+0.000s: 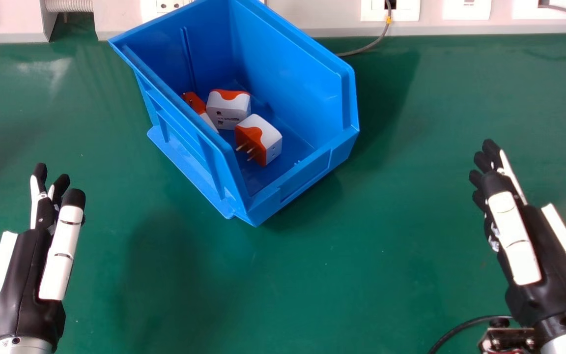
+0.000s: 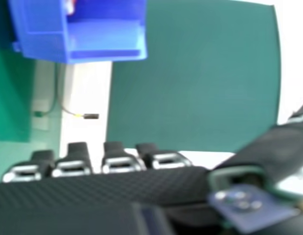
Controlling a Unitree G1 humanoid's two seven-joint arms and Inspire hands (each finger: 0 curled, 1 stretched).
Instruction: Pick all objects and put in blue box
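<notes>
Three white and orange plug adapters lie inside the blue box (image 1: pixel 307 172): one (image 1: pixel 259 139) with its metal pins showing, one (image 1: pixel 229 109) behind it, and one (image 1: pixel 195 104) partly hidden by the box's left wall. My left hand (image 1: pixel 27 265) is over the table left of the box, open and holding nothing. Right of the box and apart from it, my right hand (image 1: pixel 538 246) is open too, with nothing held. The right hand view has the blue box (image 2: pixel 107 44) and my right hand (image 2: pixel 117 181) with straight fingers.
The green table (image 1: pixel 312 285) stretches around the box. Along its far edge runs a pale panel with sockets (image 1: pixel 401 12), from which a grey cable (image 1: pixel 374 43) hangs behind the box. A black cable (image 1: pixel 465 324) lies by my right wrist.
</notes>
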